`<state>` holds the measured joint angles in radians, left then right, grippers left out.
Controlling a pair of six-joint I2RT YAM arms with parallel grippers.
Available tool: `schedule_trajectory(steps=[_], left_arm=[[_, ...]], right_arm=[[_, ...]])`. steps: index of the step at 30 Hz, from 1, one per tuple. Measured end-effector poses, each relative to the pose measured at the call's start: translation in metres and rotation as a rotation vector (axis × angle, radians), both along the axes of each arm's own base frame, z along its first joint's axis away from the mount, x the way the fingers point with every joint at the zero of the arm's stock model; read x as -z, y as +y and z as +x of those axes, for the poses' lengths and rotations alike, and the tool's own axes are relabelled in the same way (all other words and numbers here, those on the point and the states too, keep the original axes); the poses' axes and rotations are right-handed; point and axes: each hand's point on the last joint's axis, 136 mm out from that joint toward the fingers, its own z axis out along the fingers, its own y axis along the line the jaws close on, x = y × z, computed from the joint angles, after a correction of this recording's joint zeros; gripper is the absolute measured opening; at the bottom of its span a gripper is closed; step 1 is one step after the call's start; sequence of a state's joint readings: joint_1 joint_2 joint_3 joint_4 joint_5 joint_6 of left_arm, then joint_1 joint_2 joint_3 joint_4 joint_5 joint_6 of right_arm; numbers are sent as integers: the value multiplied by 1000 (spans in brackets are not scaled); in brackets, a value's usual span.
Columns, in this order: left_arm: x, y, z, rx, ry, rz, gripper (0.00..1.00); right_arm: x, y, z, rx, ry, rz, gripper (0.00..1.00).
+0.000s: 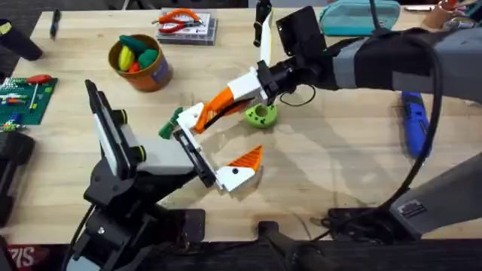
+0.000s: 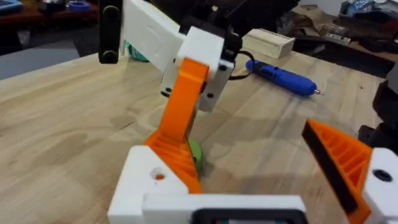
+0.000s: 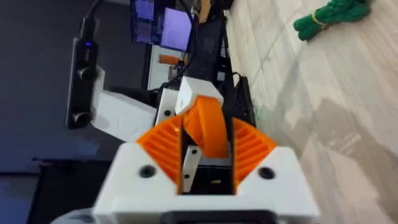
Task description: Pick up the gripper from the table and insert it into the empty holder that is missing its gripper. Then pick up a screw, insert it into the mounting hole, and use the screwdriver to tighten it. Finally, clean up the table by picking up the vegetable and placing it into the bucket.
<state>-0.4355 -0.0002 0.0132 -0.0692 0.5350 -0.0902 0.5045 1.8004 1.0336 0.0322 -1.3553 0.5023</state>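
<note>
right gripper (image 1: 220, 105) clamped on loose orange finger, pushing it into left gripper (image 1: 239, 167) holder. left fingers apart. screwdriver (image 1: 413, 124) well right of that, untouched. vegetable (image 1: 170, 123) just beside holder; bucket (image 1: 157, 74) beyond. screw, tidy-up remain.

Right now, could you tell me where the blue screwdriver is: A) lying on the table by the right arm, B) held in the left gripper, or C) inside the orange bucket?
A: the screwdriver lies flat on the table, beside the right arm.
</note>
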Motion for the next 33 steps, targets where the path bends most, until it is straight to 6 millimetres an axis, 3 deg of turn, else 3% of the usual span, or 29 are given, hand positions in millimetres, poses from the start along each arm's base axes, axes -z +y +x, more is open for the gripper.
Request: schedule_trajectory(steps=[2,4,33], left_arm=[[0,0,0,0,1,0,988],[0,0,0,2,0,0,988],[1,8,10,-73,14,-6,988]], right_arm=[[-1,0,-1,-5,1,6,73],[-2,-1,-1,-6,10,7,18],[0,19,10,63,-31,-41,14]])
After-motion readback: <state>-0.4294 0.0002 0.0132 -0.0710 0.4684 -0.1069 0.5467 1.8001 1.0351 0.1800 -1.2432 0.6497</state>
